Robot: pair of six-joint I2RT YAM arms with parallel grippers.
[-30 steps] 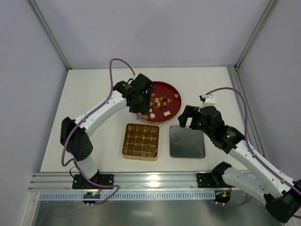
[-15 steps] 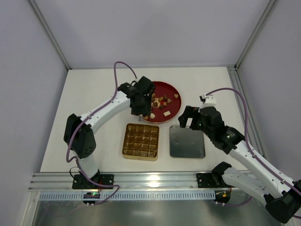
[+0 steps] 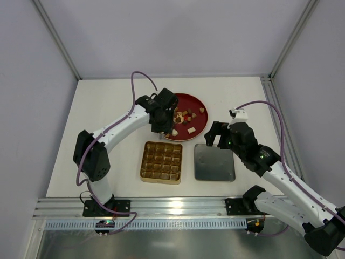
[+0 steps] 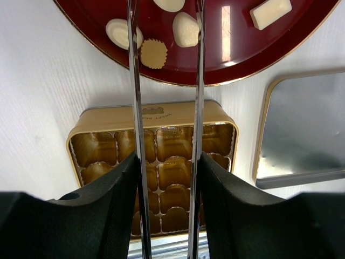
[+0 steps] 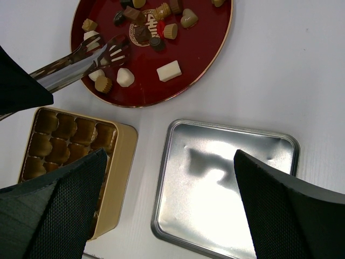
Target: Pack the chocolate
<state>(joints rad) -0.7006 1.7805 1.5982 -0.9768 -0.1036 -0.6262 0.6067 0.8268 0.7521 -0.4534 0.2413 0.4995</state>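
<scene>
Starting at the left, the left gripper (image 4: 168, 159) is seen closed on a pair of metal tongs (image 4: 198, 97), its fingers (image 4: 108, 205) pressed against the outside of the two long arms. The scalloped tips are held slightly apart over the near left part of the red plate (image 5: 200, 51), and no piece is plainly seen pinched between them. Below the tongs lies the gold gridded box (image 4: 161, 111), every visible cell empty, so packing is judged to be at its start. All the chocolate (image 5: 153, 27) is gathered on the plate: a dark and tan cluster toward the far side, with a white rounded piece (image 5: 125, 77), a tan fluted cup (image 5: 103, 83) and a white bar (image 5: 170, 70) nearer the box. The chief risk is judged to be a poor pinch. The pieces are small and rounded and lie on a glossy surface, so one may be squirted sideways if the tips are closed off-centre, or a close neighbour may be caught with it. A piece held too lightly may be dropped on the table (image 5: 280, 81) between plate and box, and one squeezed too hard may be cracked. Further right, the silver lid (image 5: 226, 183) is laid flat beside the box. The right gripper (image 5: 170, 162) is held above it, jaws wide open and nothing in them, and little trouble is expected there unless the lid is bumped.
</scene>
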